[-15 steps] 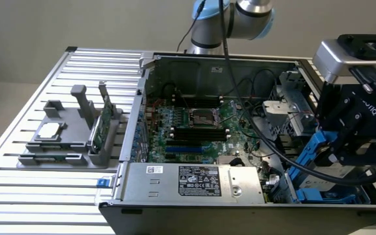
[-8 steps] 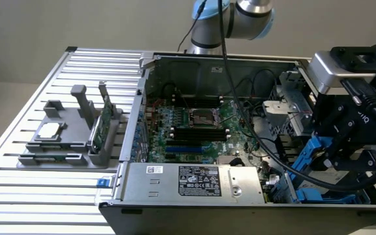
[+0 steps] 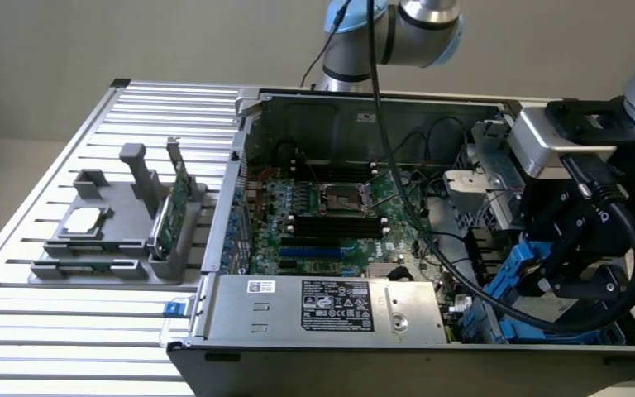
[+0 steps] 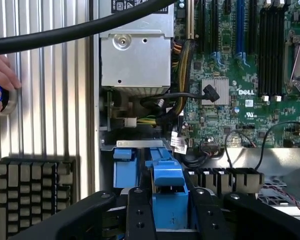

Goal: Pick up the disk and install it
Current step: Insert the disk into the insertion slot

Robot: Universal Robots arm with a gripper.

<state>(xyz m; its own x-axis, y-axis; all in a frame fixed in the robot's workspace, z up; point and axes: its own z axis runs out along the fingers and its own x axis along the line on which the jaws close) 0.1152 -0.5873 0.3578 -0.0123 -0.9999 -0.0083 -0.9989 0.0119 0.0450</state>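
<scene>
We see gripper point(image 4: 169, 212) clamped on disk point(image 4: 168, 182) by its blue carrier. The disk is held just above the drive bay at the exterior view's right of case point(image 3: 254, 124). We judge it stiff, fairly heavy, shock-sensitive; grip the carrier's 2 sides.

The disk point(image 4: 169, 185), framed in blue plastic, stands on edge, clamped in the middle of the gripper point(image 4: 170, 207) and jutting just beyond its tips.
</scene>
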